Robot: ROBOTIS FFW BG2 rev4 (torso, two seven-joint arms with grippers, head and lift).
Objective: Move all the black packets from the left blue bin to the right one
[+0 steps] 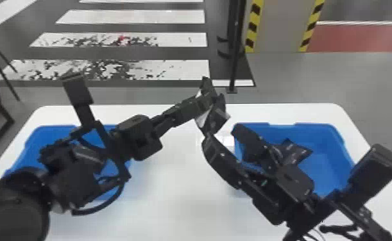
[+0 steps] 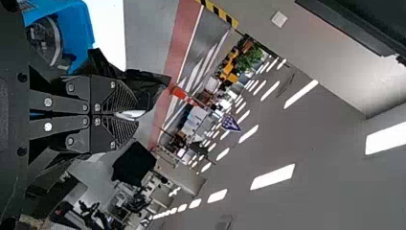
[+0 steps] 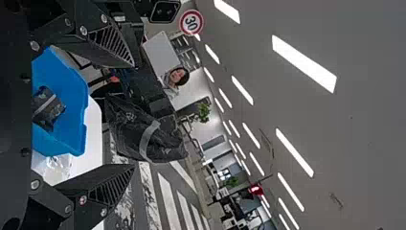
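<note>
Between the two bins, my left gripper [image 1: 204, 102] is shut on a black packet [image 1: 217, 118] that hangs above the table. The left wrist view has the left gripper [image 2: 128, 115] with its fingers together and the packet [image 2: 149, 93] at their tips. Just below and right of it, my right gripper [image 1: 221, 134] stands open, the packet close to its tips. In the right wrist view, open space separates the fingers of the right gripper [image 3: 134, 115], and the held packet [image 3: 152, 136] shows beyond. Another black packet [image 1: 293, 152] lies in the right blue bin [image 1: 328, 157]. My left arm covers much of the left blue bin [image 1: 52, 131].
A clear plastic item [image 1: 224, 141] lies on the white table [image 1: 179, 198] against the right bin's left side. Behind the table's back edge stands a thin black pole [image 1: 235, 57]. Both bins' raised rims are below the arms.
</note>
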